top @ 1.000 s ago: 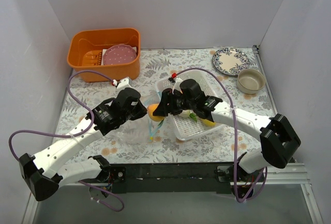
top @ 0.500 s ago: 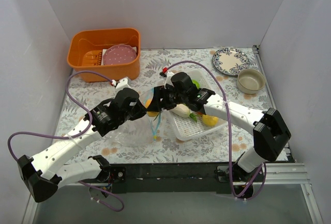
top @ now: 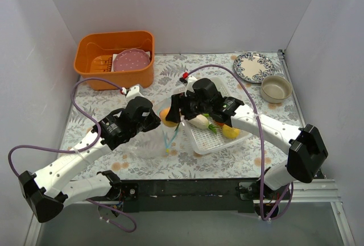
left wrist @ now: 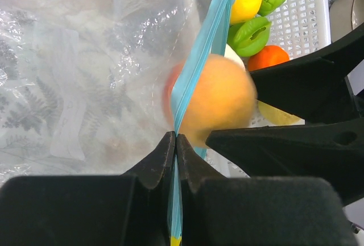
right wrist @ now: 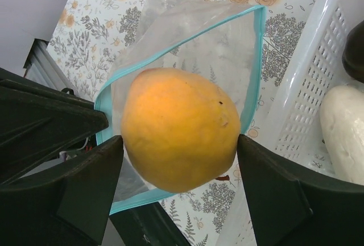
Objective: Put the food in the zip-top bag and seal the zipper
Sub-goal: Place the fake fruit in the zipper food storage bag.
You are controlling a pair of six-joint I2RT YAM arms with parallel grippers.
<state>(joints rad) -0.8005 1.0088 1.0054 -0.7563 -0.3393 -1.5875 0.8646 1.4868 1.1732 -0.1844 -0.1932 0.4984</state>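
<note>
Between the right gripper point(right wrist: 179, 149) fingers sat the orange fruit point(right wrist: 176, 118), jaws spread wide and touching both its sides, over the mouth of the zip-top bag point(left wrist: 96, 81). The left gripper point(left wrist: 175, 142) was closed tight on the zipper point(left wrist: 200, 58) edge. Risk: on release, the fruit could strike the zipper rim below the right gripper and roll onto the surface point(right wrist: 102, 7), or drag the edge out of the left gripper.

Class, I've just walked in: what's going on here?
The left gripper pinches the bag at its zipper, keeping the mouth open. The right gripper holds an orange fruit right at that mouth. More food lies in the basket.
</note>
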